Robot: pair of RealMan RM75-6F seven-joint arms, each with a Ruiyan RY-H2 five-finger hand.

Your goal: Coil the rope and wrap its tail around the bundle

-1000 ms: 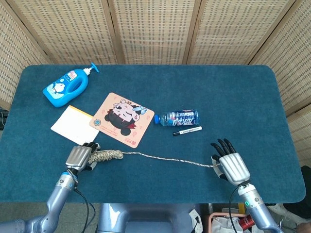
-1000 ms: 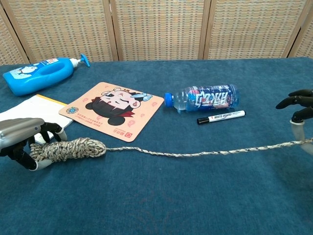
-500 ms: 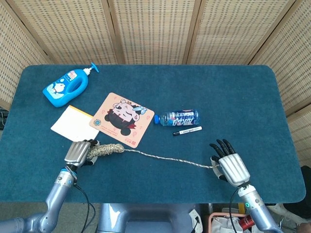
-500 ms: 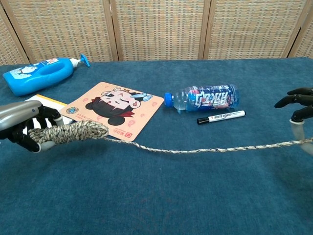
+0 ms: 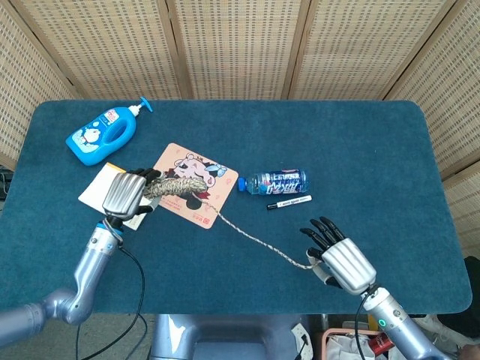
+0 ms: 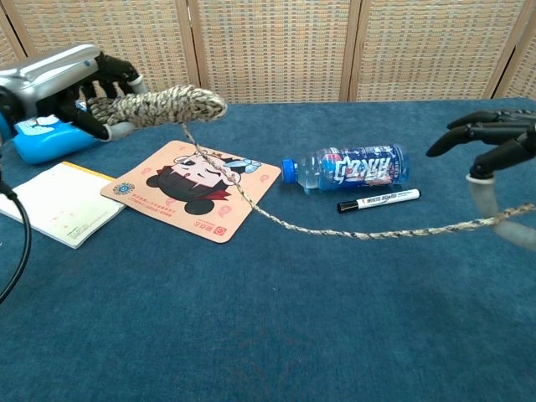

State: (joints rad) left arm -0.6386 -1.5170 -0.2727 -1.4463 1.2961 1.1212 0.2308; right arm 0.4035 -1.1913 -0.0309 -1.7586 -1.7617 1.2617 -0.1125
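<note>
My left hand grips the coiled bundle of speckled rope and holds it up in the air above the cartoon mouse pad. The rope's tail runs down from the bundle and across to the right. My right hand pinches the tail's far end between thumb and a finger, with the other fingers spread, a little above the blue table.
A blue soap bottle lies at the far left, a white notepad under my left hand. A water bottle and a whiteboard marker lie beyond the tail.
My left hand has lifted the bundle off the table and carried it up and away over the mouse pad. My right hand has risen and moved left with the tail end.
</note>
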